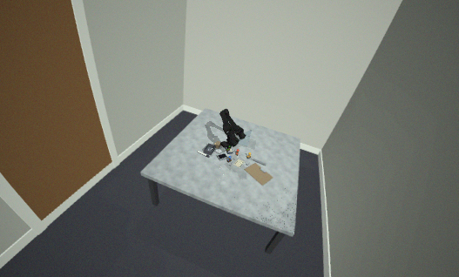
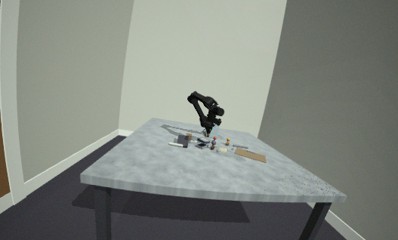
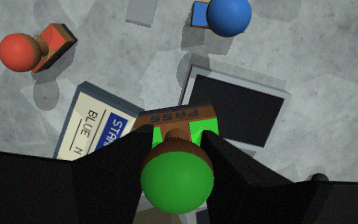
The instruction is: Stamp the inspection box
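My gripper (image 1: 230, 147) (image 2: 208, 133) (image 3: 177, 136) is shut on the green PASS stamp, whose green ball (image 3: 177, 182) faces the wrist camera. The stamp is over or beside the labelled case (image 3: 93, 125), which reads "BLUE", and the near left corner of the black ink pad (image 3: 236, 107) in a grey tray. The pad also shows in the top view (image 1: 221, 157) and the exterior view (image 2: 202, 146). The stamp's underside and its height are hidden. The cream card (image 1: 239, 163) (image 2: 223, 149) lies on the table, out of the wrist view; its box is too small to read.
A red stamp (image 1: 238, 151) (image 3: 18, 52) and a blue stamp (image 2: 213, 143) (image 3: 229, 15) stand near the pad. A yellow stamp (image 1: 249, 155) (image 2: 228, 140) stands behind the card. A brown board (image 1: 258, 173) (image 2: 251, 155) lies right; a dark box (image 1: 209, 149) (image 2: 183, 140) and white cylinder (image 2: 175, 144) are left.
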`<state>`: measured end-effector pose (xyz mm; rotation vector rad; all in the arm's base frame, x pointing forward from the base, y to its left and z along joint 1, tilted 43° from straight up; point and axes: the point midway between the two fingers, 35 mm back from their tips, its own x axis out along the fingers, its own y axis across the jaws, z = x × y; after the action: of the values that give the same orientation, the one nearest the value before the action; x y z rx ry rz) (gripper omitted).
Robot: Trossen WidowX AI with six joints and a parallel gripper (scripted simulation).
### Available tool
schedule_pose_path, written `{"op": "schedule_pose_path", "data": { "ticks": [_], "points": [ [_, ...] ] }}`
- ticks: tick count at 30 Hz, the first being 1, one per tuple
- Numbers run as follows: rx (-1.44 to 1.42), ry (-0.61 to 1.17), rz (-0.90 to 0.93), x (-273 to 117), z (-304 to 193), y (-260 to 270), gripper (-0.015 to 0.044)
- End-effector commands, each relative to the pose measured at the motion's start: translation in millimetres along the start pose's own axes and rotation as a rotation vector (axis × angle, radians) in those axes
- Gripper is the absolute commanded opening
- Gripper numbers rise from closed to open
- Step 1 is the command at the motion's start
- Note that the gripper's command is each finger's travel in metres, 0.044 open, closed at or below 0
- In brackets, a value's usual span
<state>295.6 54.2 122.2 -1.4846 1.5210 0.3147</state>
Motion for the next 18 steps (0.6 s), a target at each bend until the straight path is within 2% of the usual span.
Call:
{"op": "schedule_pose_path", "data": {
  "ticks": [1, 18],
  "points": [
    [-0.004, 0.008, 0.0, 1.4, -22.2, 0.5, 0.0],
    [-0.003, 0.02, -0.004, 5.3, -88.6, 13.1, 0.0]
  ]
}}
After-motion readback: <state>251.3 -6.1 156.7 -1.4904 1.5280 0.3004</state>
